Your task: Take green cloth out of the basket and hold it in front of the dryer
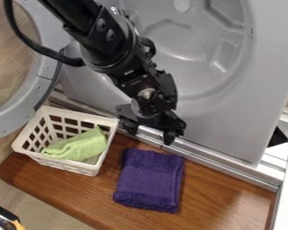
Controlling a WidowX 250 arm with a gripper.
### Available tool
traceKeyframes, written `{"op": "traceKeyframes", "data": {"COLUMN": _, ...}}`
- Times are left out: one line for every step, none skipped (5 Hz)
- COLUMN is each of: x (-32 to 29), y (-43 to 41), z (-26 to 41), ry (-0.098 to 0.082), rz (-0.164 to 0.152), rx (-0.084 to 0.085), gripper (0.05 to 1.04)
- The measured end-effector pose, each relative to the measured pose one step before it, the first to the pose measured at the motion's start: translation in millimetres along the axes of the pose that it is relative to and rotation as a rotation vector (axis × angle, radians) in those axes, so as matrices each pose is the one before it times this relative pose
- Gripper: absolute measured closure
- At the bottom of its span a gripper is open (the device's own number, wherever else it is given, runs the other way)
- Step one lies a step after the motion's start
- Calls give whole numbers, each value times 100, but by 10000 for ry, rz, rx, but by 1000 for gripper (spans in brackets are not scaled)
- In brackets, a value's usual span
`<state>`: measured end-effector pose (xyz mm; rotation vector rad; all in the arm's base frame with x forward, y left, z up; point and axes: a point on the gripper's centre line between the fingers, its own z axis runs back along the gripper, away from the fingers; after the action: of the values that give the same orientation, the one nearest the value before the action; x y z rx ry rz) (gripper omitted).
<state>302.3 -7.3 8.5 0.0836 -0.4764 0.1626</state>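
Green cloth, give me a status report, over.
Pincer open and empty. Green cloth inside white basket. Purple towel beside the basket, not covering the cloth.

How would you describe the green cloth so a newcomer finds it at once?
Start from the dryer; near its open round door, a white openwork basket stands on the wooden board. Inside lies the cloth, light green and bunched, whereas the purple towel lies folded outside.

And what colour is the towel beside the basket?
The towel is dark purple, best seen in the camera view.
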Motion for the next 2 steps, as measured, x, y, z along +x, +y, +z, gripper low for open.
{"op": "traceKeyframes", "data": {"x": -525, "y": 17, "z": -410, "ry": 219, "rz": 9, "rx": 29, "gripper": 83}}
{"op": "traceKeyframes", "data": {"x": -432, "y": -115, "z": 350, "ry": 206, "rz": -295, "rx": -199, "gripper": 83}}
